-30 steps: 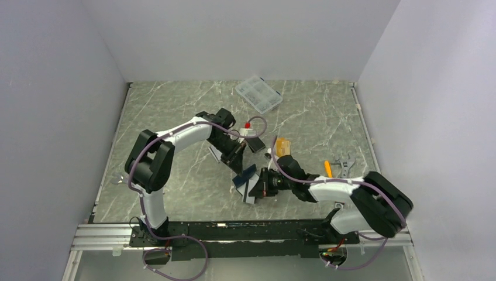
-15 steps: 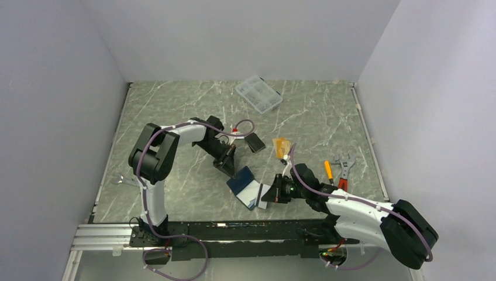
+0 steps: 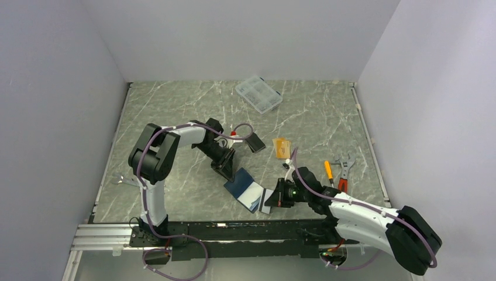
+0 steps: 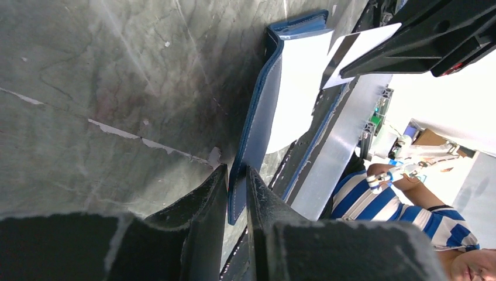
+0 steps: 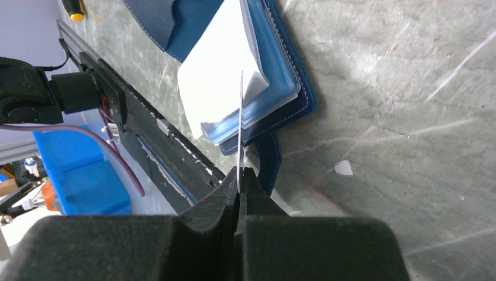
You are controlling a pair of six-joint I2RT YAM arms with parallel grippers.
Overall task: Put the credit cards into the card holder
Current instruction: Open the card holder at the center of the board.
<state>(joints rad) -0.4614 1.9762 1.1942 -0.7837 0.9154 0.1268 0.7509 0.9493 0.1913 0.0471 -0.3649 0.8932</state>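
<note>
The navy card holder [image 3: 241,186] lies open on the table, its pale inside up. My left gripper [image 3: 226,171] is part open around its far-left flap; in the left wrist view the navy flap [image 4: 256,126] runs between my fingertips [image 4: 237,190]. My right gripper [image 3: 272,199] is shut on a thin silver-grey card [image 3: 264,198], seen edge-on in the right wrist view [image 5: 240,111]. The card's front edge sits at the holder's [image 5: 279,64] near-right side. A black card [image 3: 255,142] and an orange-gold card [image 3: 282,146] lie on the table further back.
A clear compartment box [image 3: 259,94] stands at the back. A screwdriver [image 3: 329,170], a wrench [image 3: 345,160] and pliers [image 3: 341,183] lie behind the right arm. A small metal tool [image 3: 120,181] lies at the left. The metal rail [image 3: 234,229] runs along the near edge.
The holder has come down from a tilted pose to lie flatter and open. My right gripper has drawn back to the right with the silver card. My left gripper has shifted nearer.
</note>
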